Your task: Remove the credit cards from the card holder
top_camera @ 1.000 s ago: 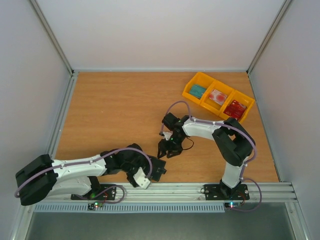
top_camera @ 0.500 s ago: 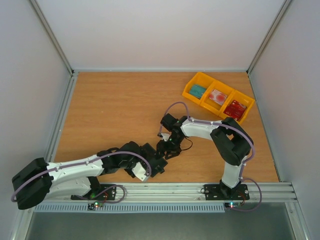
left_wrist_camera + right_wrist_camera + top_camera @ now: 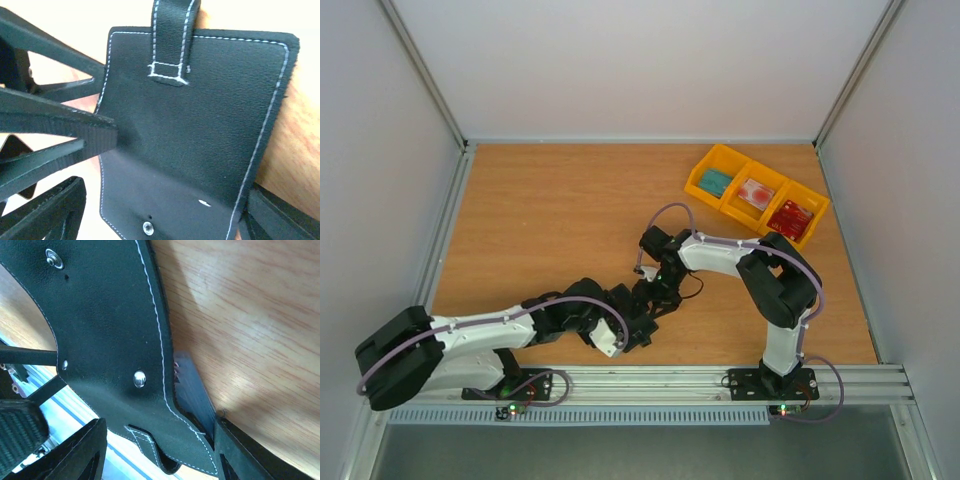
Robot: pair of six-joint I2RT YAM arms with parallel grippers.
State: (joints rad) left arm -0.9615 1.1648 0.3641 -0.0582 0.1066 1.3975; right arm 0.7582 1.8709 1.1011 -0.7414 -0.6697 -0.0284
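The card holder (image 3: 200, 110) is dark with white stitching, a closure tab and snap studs. It fills the left wrist view and also shows in the right wrist view (image 3: 105, 325). In the top view it is a dark patch (image 3: 646, 310) between the two grippers. My right gripper (image 3: 160, 450) is part open at it; one of its fingers (image 3: 90, 132) presses on the holder's left edge. My left gripper (image 3: 165, 210) is open with its jaws on either side of the holder's lower part. A thin reddish edge (image 3: 176, 368) peeks from the fold; no credit card shows clearly in the holder.
A yellow three-compartment tray (image 3: 708, 164) stands at the back right, holding a teal item (image 3: 716, 181), a red and white card (image 3: 755, 193) and a red card (image 3: 790, 217). The metal rail (image 3: 700, 378) runs along the near table edge, close to both grippers.
My left gripper has swung forward, closing in on the card holder at my right gripper. The right gripper has shifted only slightly left.
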